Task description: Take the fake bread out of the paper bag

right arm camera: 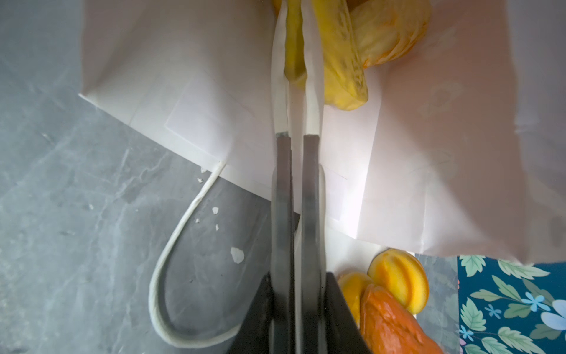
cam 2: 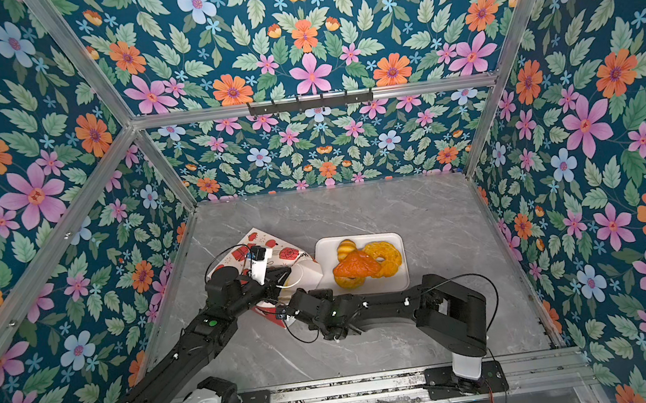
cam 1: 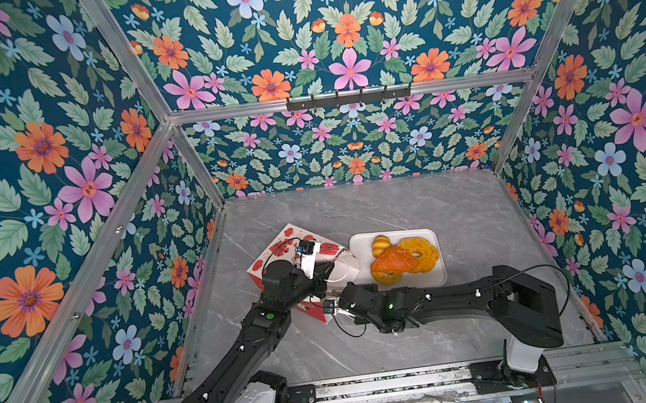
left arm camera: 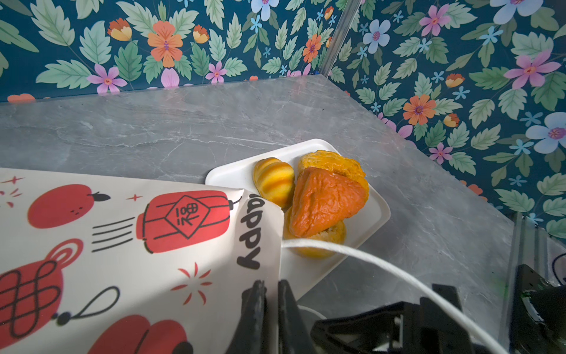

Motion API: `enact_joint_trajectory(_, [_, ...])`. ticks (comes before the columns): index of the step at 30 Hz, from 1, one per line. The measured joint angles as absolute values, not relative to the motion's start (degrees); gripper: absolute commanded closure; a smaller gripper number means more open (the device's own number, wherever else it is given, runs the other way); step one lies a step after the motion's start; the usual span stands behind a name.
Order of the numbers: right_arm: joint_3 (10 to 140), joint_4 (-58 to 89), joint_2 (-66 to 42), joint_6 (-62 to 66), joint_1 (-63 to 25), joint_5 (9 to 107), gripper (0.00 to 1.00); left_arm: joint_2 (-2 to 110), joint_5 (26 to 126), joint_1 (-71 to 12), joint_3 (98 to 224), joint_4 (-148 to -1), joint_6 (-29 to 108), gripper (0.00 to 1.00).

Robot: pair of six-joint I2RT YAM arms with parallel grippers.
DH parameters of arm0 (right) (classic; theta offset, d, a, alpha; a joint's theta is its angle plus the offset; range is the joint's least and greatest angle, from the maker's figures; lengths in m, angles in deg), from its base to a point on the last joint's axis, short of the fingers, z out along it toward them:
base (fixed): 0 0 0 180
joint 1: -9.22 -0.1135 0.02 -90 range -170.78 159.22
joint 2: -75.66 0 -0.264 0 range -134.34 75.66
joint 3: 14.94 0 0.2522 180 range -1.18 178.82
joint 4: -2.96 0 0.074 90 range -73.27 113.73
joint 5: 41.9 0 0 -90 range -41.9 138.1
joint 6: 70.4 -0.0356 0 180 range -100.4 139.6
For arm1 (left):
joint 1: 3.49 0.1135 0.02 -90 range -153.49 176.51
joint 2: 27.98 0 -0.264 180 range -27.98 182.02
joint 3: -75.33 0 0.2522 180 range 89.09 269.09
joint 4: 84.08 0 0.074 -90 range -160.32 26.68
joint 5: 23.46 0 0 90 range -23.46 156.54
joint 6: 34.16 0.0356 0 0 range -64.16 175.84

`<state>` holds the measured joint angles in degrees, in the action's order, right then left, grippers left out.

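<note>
Golden-yellow and glossy, one soft toy pastry of the fake bread (right arm camera: 343, 61) sits deep inside the red-and-white printed paper bag (cam 1: 277, 250), with a paler, ridged piece (right arm camera: 395, 36) just behind it. The right gripper (right arm camera: 295, 18) holds metal tongs that reach in through the bag's mouth, and their white tips (right arm camera: 312, 92) are pressed together on a thin yellow edge of that pastry.

The bag lies on its side with its mouth turned toward the tray. Its lower wall rests flat on the table, and one white cord handle (right arm camera: 171, 245) loops out over the stone. The left gripper (left arm camera: 271, 288) has its black jaws nearly together, pinching the upper rim of the mouth beside the printed word "happy". The second cord handle (left arm camera: 382, 263) hangs from that rim.

Just beside the mouth is a flat white rectangular tray (cam 1: 360, 244), partly overlapped by the bag's edge in both top views. It holds more of the bread: a striped yellow croissant (cam 1: 380, 244), a golden ring cake (cam 1: 424, 253), and a wrinkled orange-brown bun (cam 1: 394, 263) lying on top of a round yellow piece (left arm camera: 315, 242).

Everything stands on a grey marble-patterned table (cam 1: 398, 210).
</note>
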<state>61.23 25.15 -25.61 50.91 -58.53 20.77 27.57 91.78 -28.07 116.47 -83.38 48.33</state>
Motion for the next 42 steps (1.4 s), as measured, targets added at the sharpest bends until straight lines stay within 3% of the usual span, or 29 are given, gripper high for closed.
enact_joint_trajectory(10, [65.2, 40.9, -16.4, 41.1, -56.6, 27.5, 0.85, 26.9, 89.0, -28.1, 115.2, -85.2, 48.3, 0.87])
enact_joint_trajectory(24, [72.2, 61.2, -12.0, 20.7, -44.7, 58.4, 0.86, 25.9, 85.8, -28.1, 113.7, -88.7, 48.6, 0.87])
enact_joint_trajectory(36, [68.3, 57.5, -11.9, 4.7, -32.2, 87.3, 0.86, 26.2, 81.3, -28.2, 112.0, -93.4, 50.0, 0.86])
enact_joint_trajectory(42, [64.4, 50.0, -12.5, -4.8, -29.1, 96.5, 0.86, 26.8, 80.2, -28.2, 110.9, -95.7, 50.5, 0.86])
